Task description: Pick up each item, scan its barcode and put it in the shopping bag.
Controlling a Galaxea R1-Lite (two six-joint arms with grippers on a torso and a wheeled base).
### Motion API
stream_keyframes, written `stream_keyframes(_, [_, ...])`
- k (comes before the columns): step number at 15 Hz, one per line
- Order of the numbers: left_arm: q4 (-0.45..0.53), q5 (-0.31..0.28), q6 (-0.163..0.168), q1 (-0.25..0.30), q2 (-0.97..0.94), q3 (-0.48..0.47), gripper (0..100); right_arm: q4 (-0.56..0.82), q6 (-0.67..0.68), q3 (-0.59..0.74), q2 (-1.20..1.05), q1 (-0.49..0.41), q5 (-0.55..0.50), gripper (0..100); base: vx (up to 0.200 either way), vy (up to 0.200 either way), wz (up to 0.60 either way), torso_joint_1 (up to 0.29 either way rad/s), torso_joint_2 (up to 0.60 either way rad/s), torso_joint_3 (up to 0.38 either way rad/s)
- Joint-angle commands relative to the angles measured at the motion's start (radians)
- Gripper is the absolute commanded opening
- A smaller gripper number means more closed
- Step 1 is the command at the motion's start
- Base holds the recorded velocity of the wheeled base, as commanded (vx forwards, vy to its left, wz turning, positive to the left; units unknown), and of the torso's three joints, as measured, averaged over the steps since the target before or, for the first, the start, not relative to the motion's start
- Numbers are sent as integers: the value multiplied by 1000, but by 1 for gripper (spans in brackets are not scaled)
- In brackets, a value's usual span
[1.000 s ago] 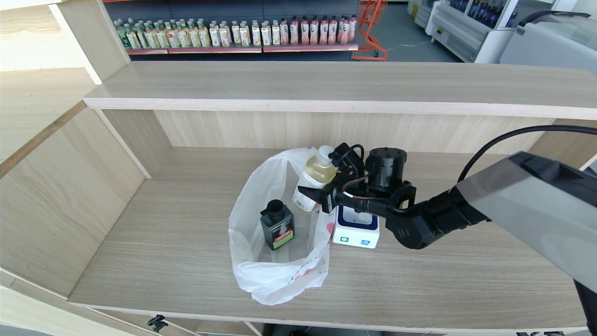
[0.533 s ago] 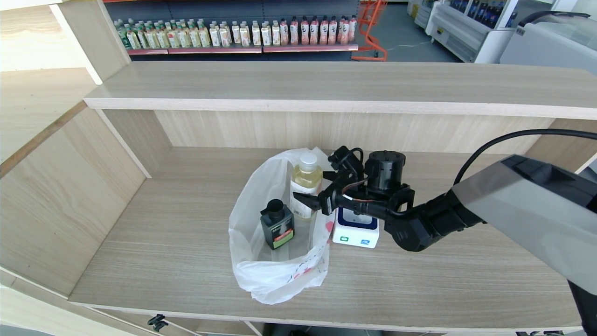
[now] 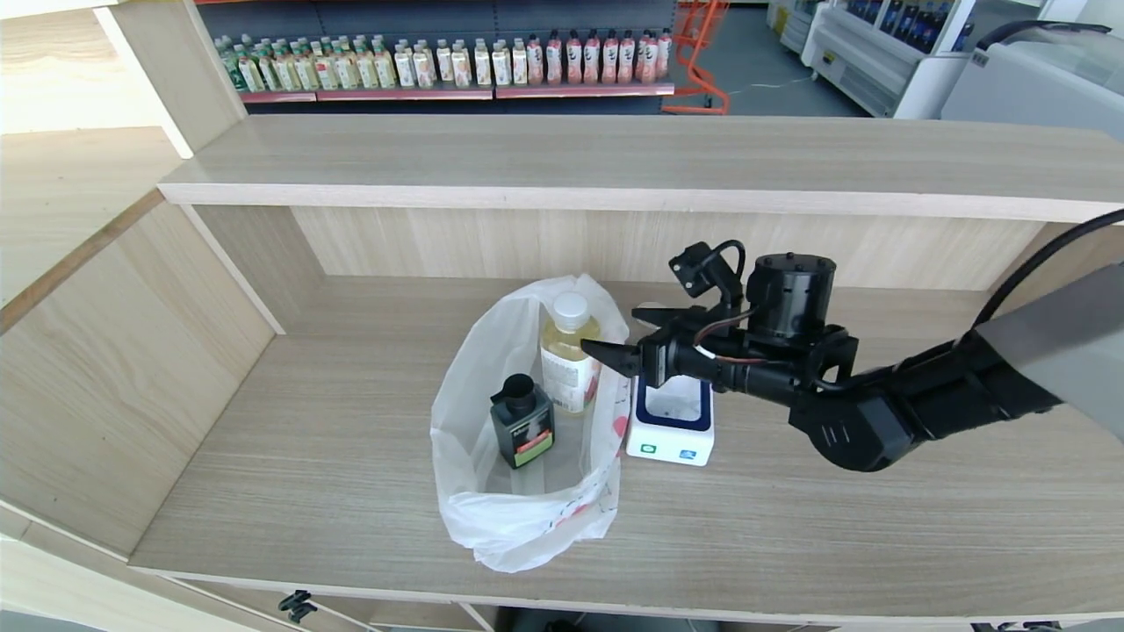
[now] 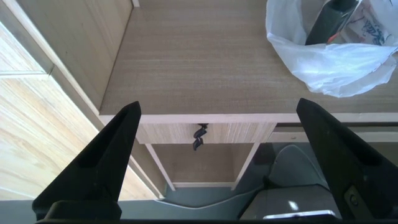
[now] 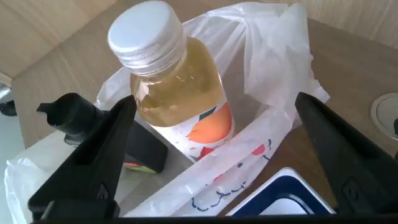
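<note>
A white plastic shopping bag stands open on the wooden counter. Inside it a yellow drink bottle with a white cap stands upright beside a black bottle. My right gripper is open just right of the bag's rim, above the white and blue scanner, with nothing between its fingers. The right wrist view looks down between those fingers onto the yellow bottle and the bag. My left gripper hangs open past the counter's front edge, near the bag.
A raised wooden ledge runs along the back of the counter, and a slanted side wall closes its left. Bare counter lies left of the bag and right of the scanner.
The right gripper held the yellow bottle tilted over the bag, set it upright inside, let go, and has drawn back to the right and slightly up.
</note>
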Motion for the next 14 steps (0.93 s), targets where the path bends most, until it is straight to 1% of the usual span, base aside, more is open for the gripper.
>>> stream_keyframes(1, [0, 0, 0, 0, 0, 0, 100, 8, 39, 124, -174, -43, 5, 100, 0, 0, 0, 0, 0, 0])
stream_keyframes(2, [0, 0, 0, 0, 2, 0, 100, 11, 76, 157, -238, -63, 8, 100, 0, 0, 0, 0, 0, 0])
stream_keyframes(4, [0, 0, 0, 0, 2, 0, 100, 24, 204, 193, -363, -65, 8, 100, 0, 0, 0, 0, 0, 0])
stream_keyframes(7, [0, 0, 0, 0, 2, 0, 100, 174, 247, 259, -590, -66, 4, 100, 0, 0, 0, 0, 0, 0])
stream_keyframes(8, [0, 0, 0, 0, 2, 0, 100, 214, 250, 317, -676, -80, -4, 100, 0, 0, 0, 0, 0, 0])
stream_keyframes(10, [0, 0, 0, 0, 2, 0, 100, 295, 215, 432, -823, -181, -9, 100, 0, 0, 0, 0, 0, 0])
stream_keyframes(11, [0, 0, 0, 0, 2, 0, 100, 387, 145, 521, -942, -267, -18, 100, 0, 0, 0, 0, 0, 0])
stream_keyframes(12, [0, 0, 0, 0, 2, 0, 100, 438, 99, 598, -1039, -312, -53, 100, 0, 0, 0, 0, 0, 0])
stream_keyframes(14, [0, 0, 0, 0, 0, 0, 100, 482, 83, 734, -1225, -367, -154, 100, 0, 0, 0, 0, 0, 0])
